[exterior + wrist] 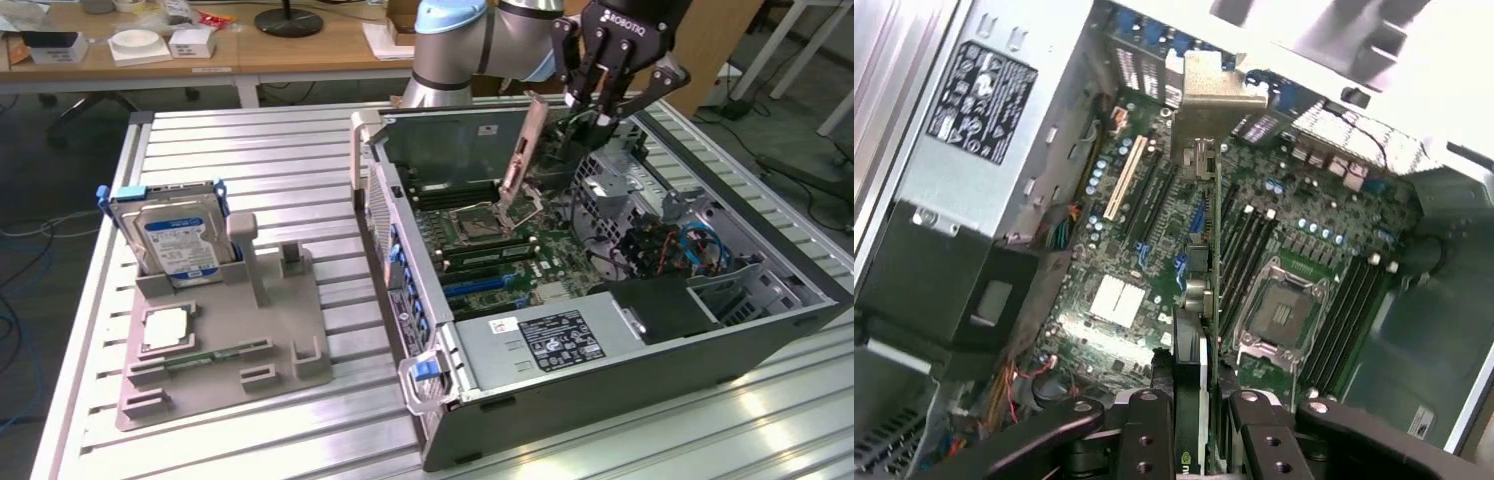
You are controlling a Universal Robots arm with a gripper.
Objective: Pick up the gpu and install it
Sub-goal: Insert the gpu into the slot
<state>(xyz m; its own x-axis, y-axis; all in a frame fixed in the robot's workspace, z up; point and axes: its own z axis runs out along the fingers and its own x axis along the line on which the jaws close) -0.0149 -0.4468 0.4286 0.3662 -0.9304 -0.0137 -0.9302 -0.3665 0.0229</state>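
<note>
The gpu hangs on edge over the open computer case, its narrow silver bracket at the end away from my gripper. My gripper is shut on the card's upper edge. In the wrist view the gpu runs edge-on from between the black fingers of my gripper out to the bracket. Directly below it lies the green motherboard, beside the long expansion slots. The card is above the board and I cannot tell whether it touches a slot.
Inside the case are the processor socket, memory slots and a labelled power supply. On the slatted table at the exterior view's left, a grey fixture holds a hard drive and a processor chip.
</note>
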